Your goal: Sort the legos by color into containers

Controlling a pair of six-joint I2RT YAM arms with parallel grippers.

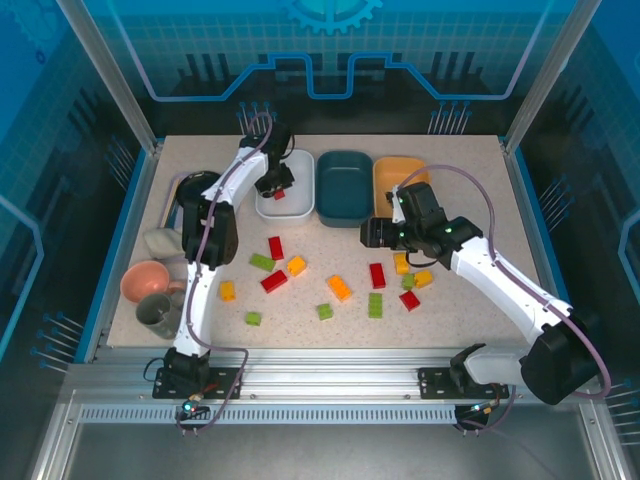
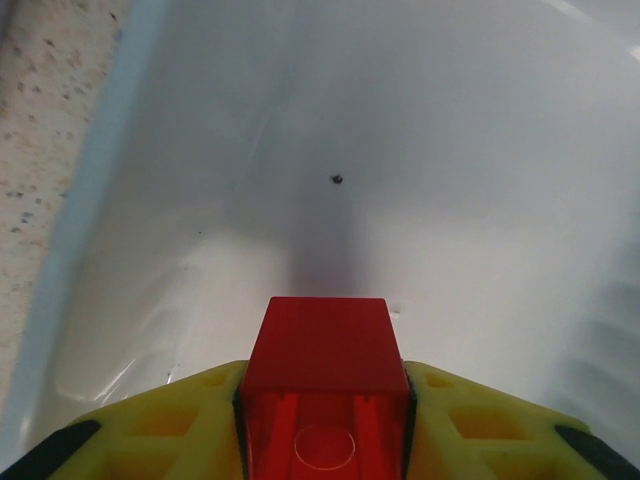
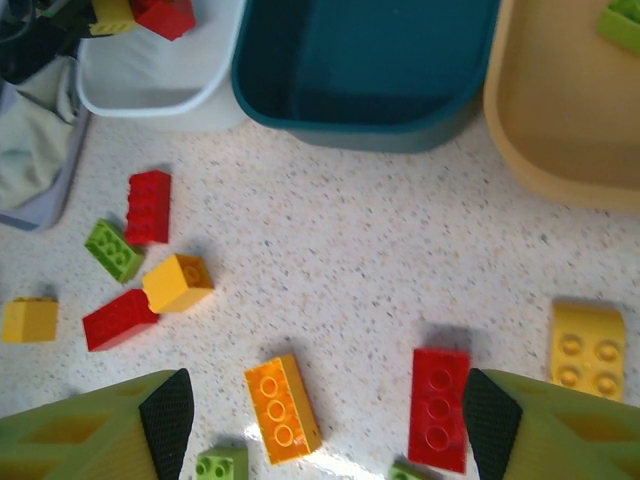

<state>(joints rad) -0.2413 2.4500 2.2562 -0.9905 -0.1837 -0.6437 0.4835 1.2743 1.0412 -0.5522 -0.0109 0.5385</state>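
Red brick [image 2: 320, 340] btwn the left gripper [image 2: 323, 385] fingers is cut off by the btm edge; gripped or loose, can't tell. Right wrist view: green brick [image 3: 622, 22] in orange tub [image 3: 540, 120] clipped at top-right corner.

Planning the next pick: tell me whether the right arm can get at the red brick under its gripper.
Probably yes. The right gripper hangs open, and the red brick lies flat below, between its fingertips, nothing on top. The orange brick beside it sits apart but might get nudged.
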